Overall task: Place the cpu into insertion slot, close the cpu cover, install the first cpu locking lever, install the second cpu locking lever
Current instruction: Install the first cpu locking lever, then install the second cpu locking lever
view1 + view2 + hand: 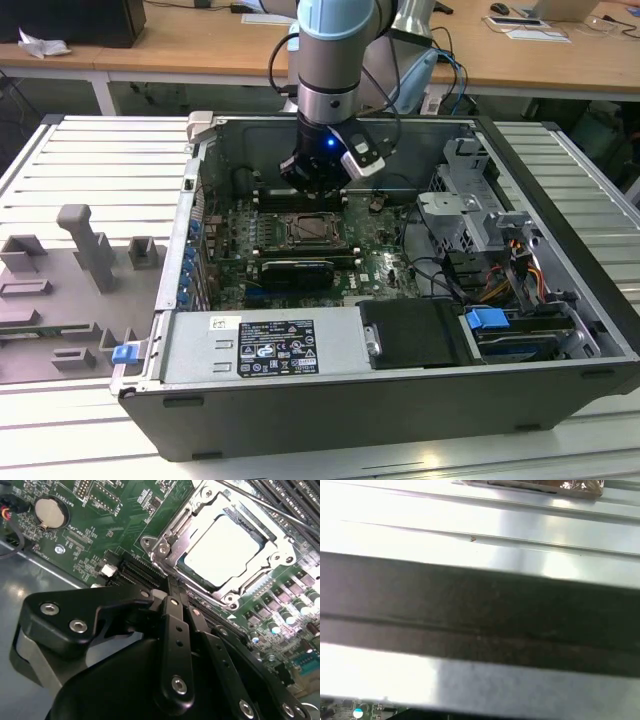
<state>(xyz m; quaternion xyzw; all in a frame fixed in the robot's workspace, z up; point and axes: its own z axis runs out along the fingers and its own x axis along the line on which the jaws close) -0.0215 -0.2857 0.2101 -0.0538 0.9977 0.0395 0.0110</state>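
Note:
In the second wrist view the cpu (222, 550) lies flat in the insertion slot (231, 598), its pale face showing. The silver cpu cover (169, 539) lies down around it, framing the face through its square cut-out. A thin metal lever rod (280, 511) runs along the socket's far side; whether it is latched cannot be told. My gripper (172, 584) hangs just beside the socket, fingers shut together with nothing between them. In the exterior view the gripper (313, 190) hovers above the socket (313, 231) inside the open computer case.
The green motherboard (100, 525) carries a coin battery (51, 511) and long black card slots (142, 572) close to the fingers. Case walls (330, 120), a drive cage (470, 215) and the power supply (265, 345) ring the board. Grey fixtures (85, 250) stand at the exterior view's left.

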